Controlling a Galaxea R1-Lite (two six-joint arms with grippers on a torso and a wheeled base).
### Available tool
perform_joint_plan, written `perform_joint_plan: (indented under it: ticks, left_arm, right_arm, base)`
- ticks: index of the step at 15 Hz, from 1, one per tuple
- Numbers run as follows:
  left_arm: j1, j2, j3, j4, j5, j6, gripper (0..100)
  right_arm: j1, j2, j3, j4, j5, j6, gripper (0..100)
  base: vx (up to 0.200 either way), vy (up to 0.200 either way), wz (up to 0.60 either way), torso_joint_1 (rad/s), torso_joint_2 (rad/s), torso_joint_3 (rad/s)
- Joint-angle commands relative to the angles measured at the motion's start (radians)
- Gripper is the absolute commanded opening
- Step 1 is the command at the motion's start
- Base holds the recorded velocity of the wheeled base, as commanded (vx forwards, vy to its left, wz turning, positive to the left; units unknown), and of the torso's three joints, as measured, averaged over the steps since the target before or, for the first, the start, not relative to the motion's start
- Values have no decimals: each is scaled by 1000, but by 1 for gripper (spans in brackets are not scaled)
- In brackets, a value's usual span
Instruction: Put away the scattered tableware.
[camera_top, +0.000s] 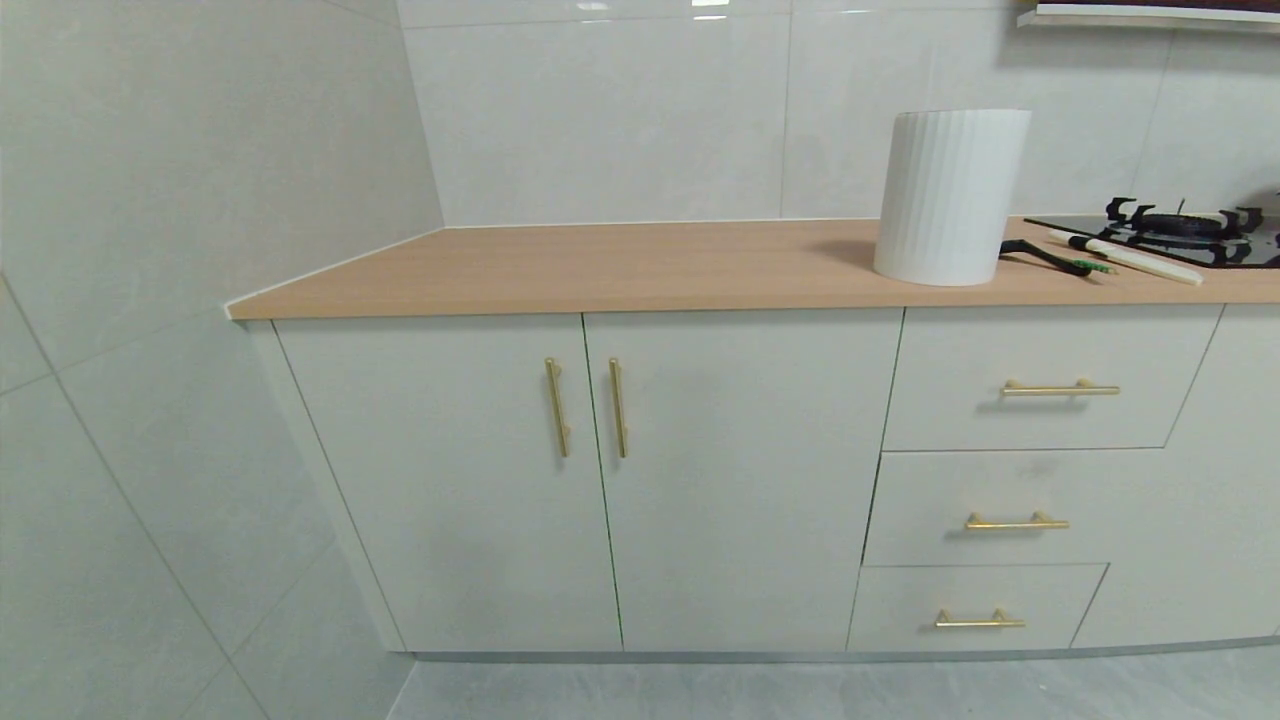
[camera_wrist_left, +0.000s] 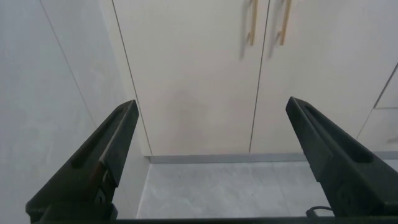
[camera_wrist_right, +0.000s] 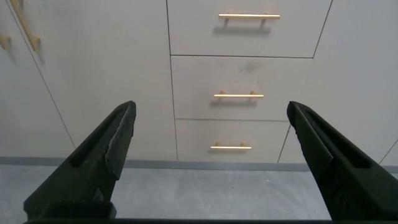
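Note:
A tall white ribbed holder (camera_top: 950, 195) stands upright on the wooden countertop (camera_top: 600, 265). Just to its right lie a black-handled utensil (camera_top: 1045, 256) and a long white-handled utensil (camera_top: 1130, 258), reaching toward the stove. My left gripper (camera_wrist_left: 211, 118) is open and low, facing the foot of the double cabinet doors (camera_wrist_left: 261, 74) above the floor. My right gripper (camera_wrist_right: 211, 118) is open too, facing the stack of three drawers (camera_wrist_right: 239, 84). Nothing sits between either pair of fingers.
A black gas stove (camera_top: 1180, 232) sits at the counter's far right. Below the counter are two doors with gold handles (camera_top: 585, 405) and three drawers with gold handles (camera_top: 1060, 388). A tiled wall (camera_top: 150, 300) closes the left side. Grey floor (camera_top: 800, 690) runs in front.

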Motion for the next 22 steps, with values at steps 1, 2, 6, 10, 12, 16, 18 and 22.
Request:
perform_joint_plan:
  ticks: [1,2,6,10,12,16,18,22]
  left_arm:
    - [0,1,0,-2,0,-5,100]
    - [0,1,0,-2,0,-5,100]
    - [0,1,0,-2,0,-5,100]
    - [0,1,0,-1,0,-5,100]
    - [0,1,0,-2,0,-5,100]
    - [0,1,0,-2,0,-5,100]
    - [0,1,0,-2,0,-5,100]
    - [0,1,0,-1,0,-5,100]
  right_arm:
    - [0,2,0,0,0,4,100]
    - [0,2,0,0,0,5,100]
    - [0,2,0,2,2,4,100]
    - [0,2,0,0,2,4,100]
    - [0,2,0,0,2,4,100]
    - [0,2,0,0,2,5,100]
    - [0,2,0,0,2,5,100]
    - [0,2,0,0,2,5,100]
  base:
    - [0,0,0,0,0,0]
    - [0,0,0,0,0,0]
    - [0,0,0,0,0,0]
    - [0,0,0,0,0,0]
    - [0,-100,0,6,4,4]
    - [0,-200,0,2,6,2]
    - [0,-200,0,2,-5,7]
    - [0,-200,0,2,-2,4]
